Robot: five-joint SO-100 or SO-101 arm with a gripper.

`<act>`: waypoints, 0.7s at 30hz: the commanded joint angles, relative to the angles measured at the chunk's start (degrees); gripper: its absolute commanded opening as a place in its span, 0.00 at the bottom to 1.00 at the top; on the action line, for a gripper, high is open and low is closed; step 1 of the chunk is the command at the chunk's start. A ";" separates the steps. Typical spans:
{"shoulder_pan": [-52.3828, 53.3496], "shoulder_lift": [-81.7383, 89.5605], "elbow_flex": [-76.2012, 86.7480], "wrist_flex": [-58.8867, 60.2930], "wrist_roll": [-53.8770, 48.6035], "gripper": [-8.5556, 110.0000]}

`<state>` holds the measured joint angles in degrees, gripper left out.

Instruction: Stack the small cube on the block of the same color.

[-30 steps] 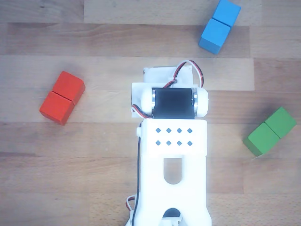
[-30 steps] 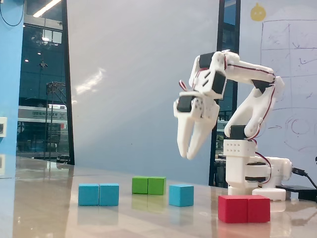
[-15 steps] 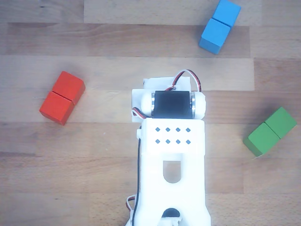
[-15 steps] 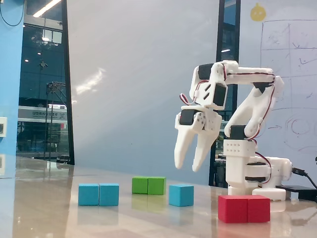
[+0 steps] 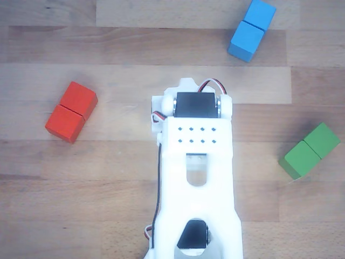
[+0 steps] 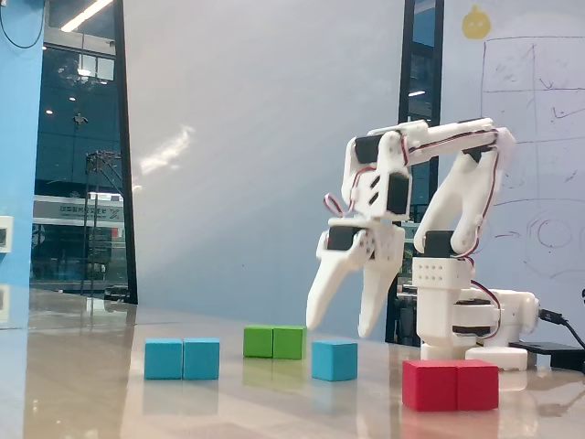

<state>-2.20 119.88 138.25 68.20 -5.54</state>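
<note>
The hand (image 6: 340,324) has dropped lower and spread its fingers wide since a moment ago, now hanging just above the small cube (image 6: 334,359), seemingly ready to close on it, with the blue block (image 6: 182,358) well off to its left.

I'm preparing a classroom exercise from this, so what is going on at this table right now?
A white robot arm is reaching down over a wooden table, and in the fixed view its gripper hangs open just above the small blue cube, holding nothing. The fingers are spread and not touching the cube. The blue block sits apart, left of the cube in that view, the green block lies behind them and the red block at right. Nothing is stacked yet.
</note>
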 commanded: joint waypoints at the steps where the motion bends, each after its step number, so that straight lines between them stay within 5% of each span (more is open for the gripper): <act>1: 0.26 -3.60 -1.05 -2.99 -0.53 0.35; 21: 5.71 -10.20 -0.97 -9.32 -0.44 0.35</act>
<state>0.53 109.51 138.25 60.29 -5.54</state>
